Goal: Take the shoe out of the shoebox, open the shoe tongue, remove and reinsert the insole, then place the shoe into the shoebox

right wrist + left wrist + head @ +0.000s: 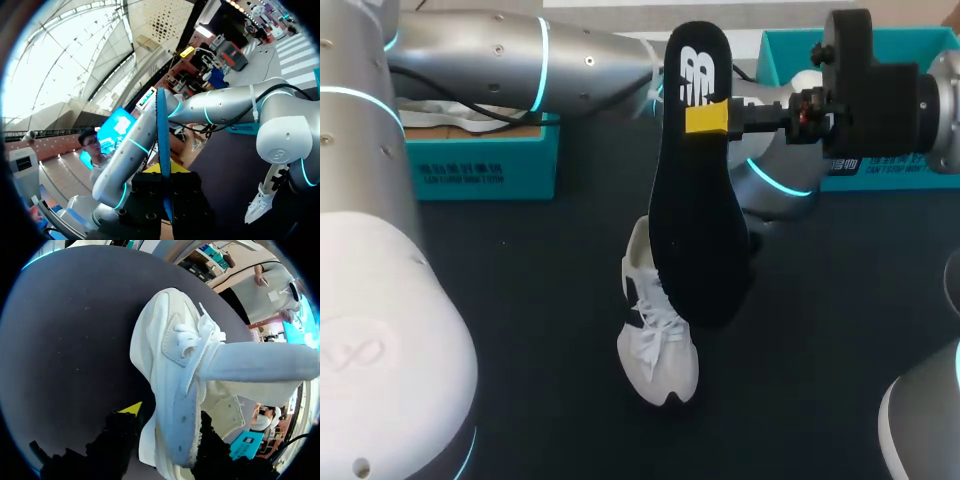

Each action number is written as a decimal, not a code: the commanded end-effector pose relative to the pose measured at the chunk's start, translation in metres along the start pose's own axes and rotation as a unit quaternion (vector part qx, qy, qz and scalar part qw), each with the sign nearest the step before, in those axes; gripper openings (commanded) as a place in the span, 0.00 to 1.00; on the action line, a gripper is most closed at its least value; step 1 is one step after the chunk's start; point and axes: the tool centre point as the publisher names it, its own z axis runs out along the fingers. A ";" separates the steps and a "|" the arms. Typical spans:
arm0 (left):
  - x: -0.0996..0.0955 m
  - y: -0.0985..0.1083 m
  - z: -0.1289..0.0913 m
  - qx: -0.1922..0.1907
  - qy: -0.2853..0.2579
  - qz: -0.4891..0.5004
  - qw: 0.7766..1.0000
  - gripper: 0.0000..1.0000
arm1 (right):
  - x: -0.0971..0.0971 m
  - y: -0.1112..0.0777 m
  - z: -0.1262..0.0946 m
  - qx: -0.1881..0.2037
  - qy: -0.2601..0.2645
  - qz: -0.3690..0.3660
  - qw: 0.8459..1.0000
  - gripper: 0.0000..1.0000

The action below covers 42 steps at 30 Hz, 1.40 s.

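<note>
Right gripper [708, 118]: comes in from the right side of the head view, raised above the table [520, 330]. Its yellow-tipped fingers pinch the insole [695, 220] from two sides, near the end that carries the white logo.
Right gripper, wrist view [167, 182]: the insole [162, 130] shows edge-on as a thin blue line rising from between the two fingers.
Insole: black upper face turned toward the head camera. It hangs lengthwise in the air, with the logo end far and the other end over the shoe [658, 350], and it hides the shoe's heel part from this view.
Left gripper [170, 422]: its dark fingers stand on either side of the shoe's [170, 390] rear part and clamp it there. One yellow tip shows beside the sole.
Left arm [520, 55]: enters from the upper left of the head view and passes behind the insole. The right wrist view shows it reaching down to the shoe [259, 202].
Shoe: white, laced, upright on the dark table, toe pointing toward the robot – outside the shoebox [480, 165].
Shoebox: teal, at the table's far left, well apart from the shoe, with another shoe [440, 112] inside.
Second teal box [782, 55]: at the far right, partly behind the right arm – whether it is a lid cannot be told.
</note>
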 end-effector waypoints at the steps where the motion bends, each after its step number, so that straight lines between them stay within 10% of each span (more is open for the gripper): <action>1: 0.019 0.004 -0.017 0.003 -0.037 0.003 0.999 1.00 | 0.000 0.001 0.003 0.001 -0.001 0.001 1.000 0.00; 26: 0.056 0.037 -0.110 -0.013 -0.297 0.017 0.955 1.00 | 0.000 0.001 0.003 0.001 -0.001 0.001 1.000 0.00; 42: 0.107 0.044 -0.166 -0.046 -0.427 0.043 0.902 1.00 | -0.044 0.044 -0.063 -0.044 -0.041 0.078 0.995 0.00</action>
